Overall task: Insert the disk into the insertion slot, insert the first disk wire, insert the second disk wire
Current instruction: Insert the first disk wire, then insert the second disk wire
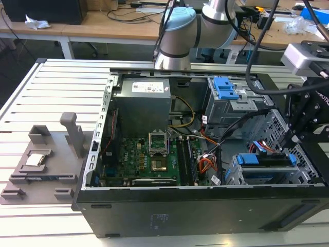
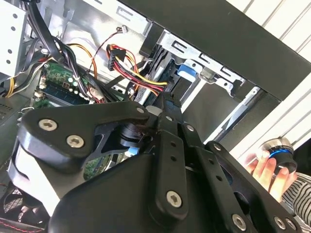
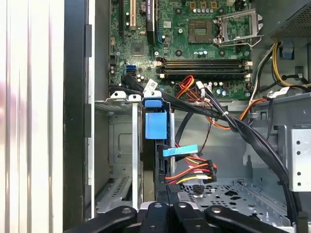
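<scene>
Gripper (image 1: 290,140) state first: it stands nearly shut, too narrow to have hold of the disk. You find it lowered into the open computer case (image 1: 205,218) at the exterior view's right, directly over the disk (image 1: 264,161).

The disk sits in the insertion slot (image 1: 267,178), the low silver cage in the case corner nearest the exterior camera. Its blue caddy shows at both ends. In the first wrist view you see the disk edge-on, with the caddy's blue tab lying against the silver cage wall.

Just beside the disk's end you have a bundle of red, yellow and black wires (image 3: 194,173) ending in a black connector. Whether that connector is seated in the disk cannot be told. A light blue flat plug (image 3: 180,151) lies next to the bundle, close against the disk's edge.

Further out stand the taller grey cage with blue latch (image 1: 226,88), the motherboard (image 1: 154,159) and the grey power supply (image 1: 141,105).

Outside the case, a grey fixture (image 1: 46,159) lies on the slatted table (image 1: 31,87) at the exterior view's left. In the second wrist view a person's hand (image 2: 262,167) rests on a round knob with a blue ring (image 2: 279,149), beside the case
</scene>
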